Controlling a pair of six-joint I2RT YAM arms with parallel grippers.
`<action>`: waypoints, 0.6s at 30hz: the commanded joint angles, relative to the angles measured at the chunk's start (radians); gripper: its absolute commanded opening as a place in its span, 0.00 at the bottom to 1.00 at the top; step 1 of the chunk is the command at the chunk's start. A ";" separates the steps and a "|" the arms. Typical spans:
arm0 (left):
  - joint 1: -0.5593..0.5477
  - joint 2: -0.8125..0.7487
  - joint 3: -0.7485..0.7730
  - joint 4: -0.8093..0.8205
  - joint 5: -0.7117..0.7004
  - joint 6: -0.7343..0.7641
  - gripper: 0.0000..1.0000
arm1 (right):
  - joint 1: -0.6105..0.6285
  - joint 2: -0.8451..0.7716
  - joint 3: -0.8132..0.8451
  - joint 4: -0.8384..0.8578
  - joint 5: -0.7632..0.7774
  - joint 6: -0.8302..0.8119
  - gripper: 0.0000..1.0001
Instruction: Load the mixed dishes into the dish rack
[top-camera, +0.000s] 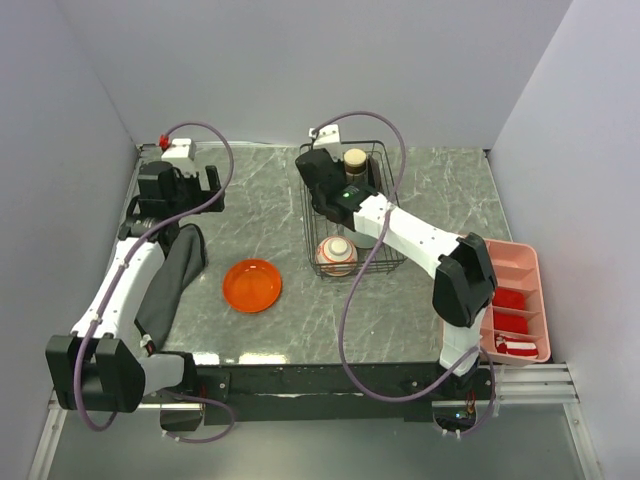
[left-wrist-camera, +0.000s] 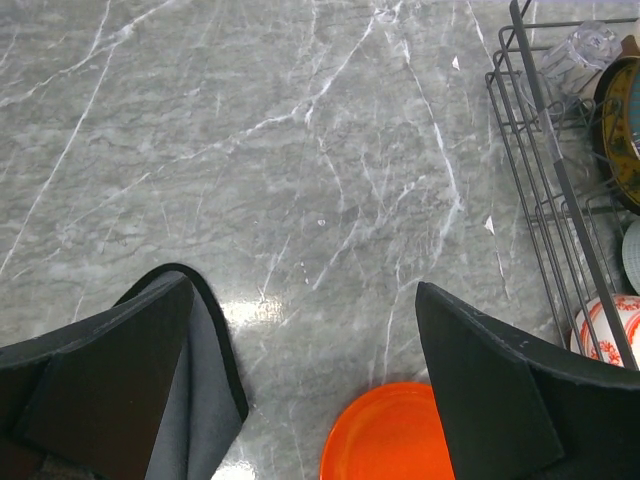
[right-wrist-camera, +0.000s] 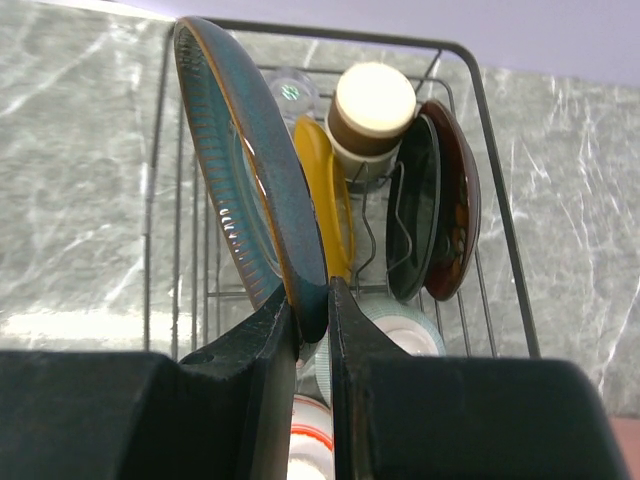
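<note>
Right wrist | right gripper (right-wrist-camera: 312, 300) pinches teal plate (right-wrist-camera: 245, 170) upright, above dish rack (right-wrist-camera: 500, 200) | left gripper (left-wrist-camera: 302, 287) spread

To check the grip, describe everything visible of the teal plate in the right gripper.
The teal plate looks like glossy glazed ceramic, with a ribbed band and an orange-brown edge line. It stands on edge, tilted, its rim pinched by the right gripper above the dish rack, beside a yellow plate.

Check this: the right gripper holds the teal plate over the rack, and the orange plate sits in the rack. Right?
No. The orange plate lies on the table, left of the rack, as the top view shows; the teal plate part holds.
</note>
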 joint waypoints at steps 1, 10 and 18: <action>0.004 -0.047 -0.028 0.038 0.011 -0.015 1.00 | -0.004 0.004 0.080 0.064 0.091 0.061 0.00; 0.035 -0.041 -0.031 0.041 0.053 -0.045 0.99 | -0.046 0.074 0.063 0.120 0.183 0.009 0.00; 0.056 -0.041 -0.041 0.050 0.074 -0.085 0.99 | -0.073 0.068 0.039 0.173 0.220 -0.043 0.00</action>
